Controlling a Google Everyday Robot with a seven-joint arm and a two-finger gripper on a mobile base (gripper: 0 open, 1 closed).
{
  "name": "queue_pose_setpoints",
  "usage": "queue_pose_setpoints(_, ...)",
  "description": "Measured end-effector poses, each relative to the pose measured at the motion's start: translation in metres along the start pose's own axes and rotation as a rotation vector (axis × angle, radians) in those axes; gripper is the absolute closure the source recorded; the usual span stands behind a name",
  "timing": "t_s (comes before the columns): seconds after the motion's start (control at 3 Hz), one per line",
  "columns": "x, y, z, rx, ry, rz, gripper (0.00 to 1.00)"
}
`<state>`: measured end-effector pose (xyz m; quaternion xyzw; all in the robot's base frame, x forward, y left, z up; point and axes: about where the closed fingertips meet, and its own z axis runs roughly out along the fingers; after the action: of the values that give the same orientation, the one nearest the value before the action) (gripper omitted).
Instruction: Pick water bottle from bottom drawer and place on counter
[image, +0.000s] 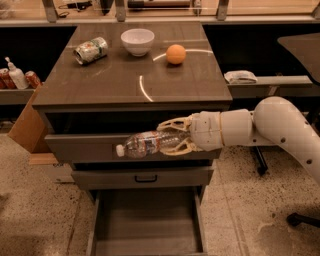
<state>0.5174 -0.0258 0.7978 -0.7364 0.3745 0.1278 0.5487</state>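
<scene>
My gripper (172, 136) is shut on the water bottle (145, 143), a clear crinkled bottle with a white cap and a reddish label band. The bottle lies level, cap pointing left, in front of the top drawer's face and just below the counter's front edge. The white arm reaches in from the right. The bottom drawer (147, 225) stands pulled open below, its flat grey inside bare. The counter (115, 82) is the glossy dark top of the cabinet.
On the counter stand a crushed green-and-silver can (90, 50) at the back left, a white bowl (137, 41) and an orange ball (176, 54). The top drawer (80, 146) is pulled out a little. A cardboard box (25, 125) stands to the left.
</scene>
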Motion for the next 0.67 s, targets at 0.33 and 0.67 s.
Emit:
queue_pose_setpoints(0.33,-0.003,-0.032,-0.009,0.0,0.015,-0.014,1.0)
queue_pose_setpoints(0.67,-0.002,-0.079,-0.024,-0.007,0.071,-0.024,1.0)
